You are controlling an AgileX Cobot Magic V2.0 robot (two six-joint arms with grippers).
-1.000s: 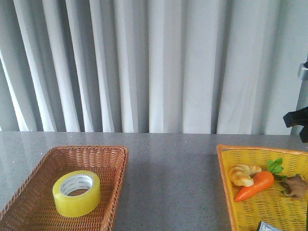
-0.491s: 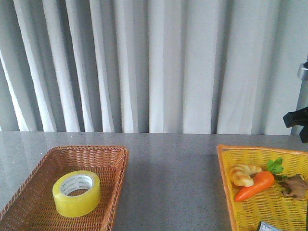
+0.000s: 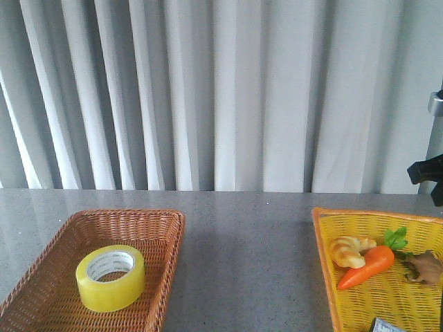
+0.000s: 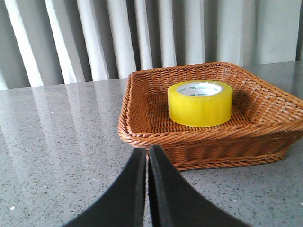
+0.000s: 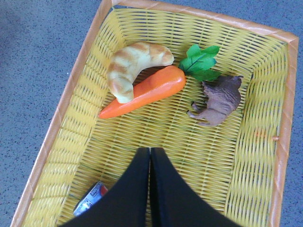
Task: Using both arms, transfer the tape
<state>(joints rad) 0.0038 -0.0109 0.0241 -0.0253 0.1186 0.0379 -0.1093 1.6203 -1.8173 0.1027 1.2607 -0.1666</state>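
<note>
The yellow tape roll (image 3: 110, 277) with a white printed core lies flat in the brown wicker basket (image 3: 166, 228) at the front left; it also shows in the left wrist view (image 4: 200, 102). My left gripper (image 4: 147, 153) is shut and empty, low over the table just outside the basket's (image 4: 142, 137) rim. My right gripper (image 5: 150, 153) is shut and empty, above the yellow basket (image 5: 71, 94). Neither gripper shows in the front view.
The yellow basket (image 3: 325, 256) at the front right holds a croissant (image 5: 132, 66), a carrot (image 5: 147, 92), a brown animal figure (image 5: 218, 99) and a small printed packet (image 5: 91, 198). Part of my right arm, with its black bracket, shows at the right edge. White curtains hang behind the grey table.
</note>
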